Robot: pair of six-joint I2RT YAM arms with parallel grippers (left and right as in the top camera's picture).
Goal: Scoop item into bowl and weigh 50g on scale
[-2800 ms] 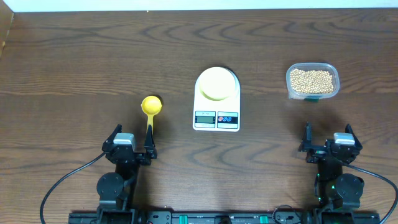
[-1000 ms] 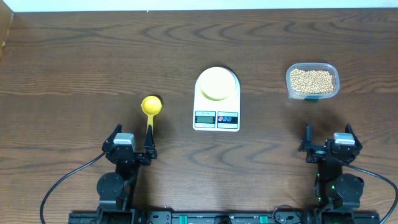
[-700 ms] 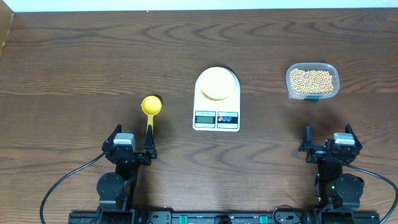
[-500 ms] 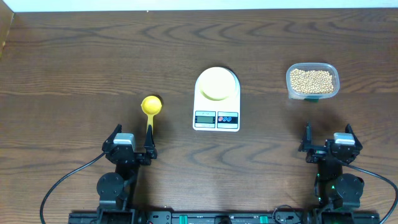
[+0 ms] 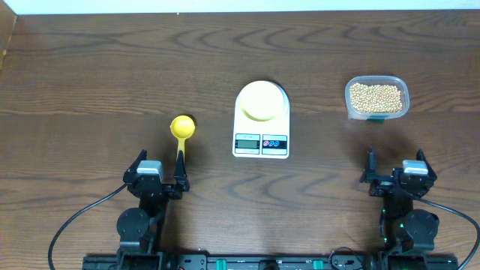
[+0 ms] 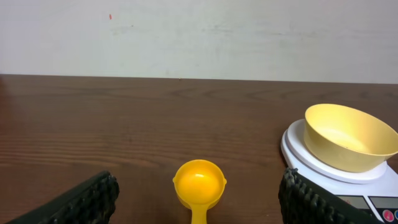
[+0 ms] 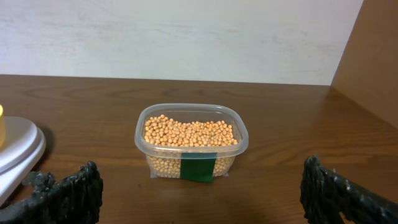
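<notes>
Where the scoop (image 5: 181,139) lies: straight ahead of the left gripper (image 5: 160,162), just beyond its tips; cup end away from the arm, handle end toward it.
long axis: handle runs front-to-back, in line w/ the left arm's reach; I judge a grip would go across the handle.
nearer arm: left, by far; the right gripper (image 5: 394,160) is well apart from it, across the table (image 5: 90,75).
left gripper state: fingers spread wide, nothing btwn them held.
right gripper state: fully spread, empty, facing the container (image 7: 163,165).
beans (image 7: 189,132): small, round, tan, matte; heaped in the container at far right; none in the bowl yet.
container: thin clear plastic, rounded rectangle, green label on front wall, no lid.
bowl (image 5: 261,100): pale yellow, smooth, round, empty; sits on the scale's platform, mid-table.
scale (image 5: 260,142): white, flat, glossy; grey display + red & blue buttons face the arms; digits too small to read.
scoop make: bright yellow plastic, round cup, thin straight handle, empty.
table surface: dark wood grain.
</notes>
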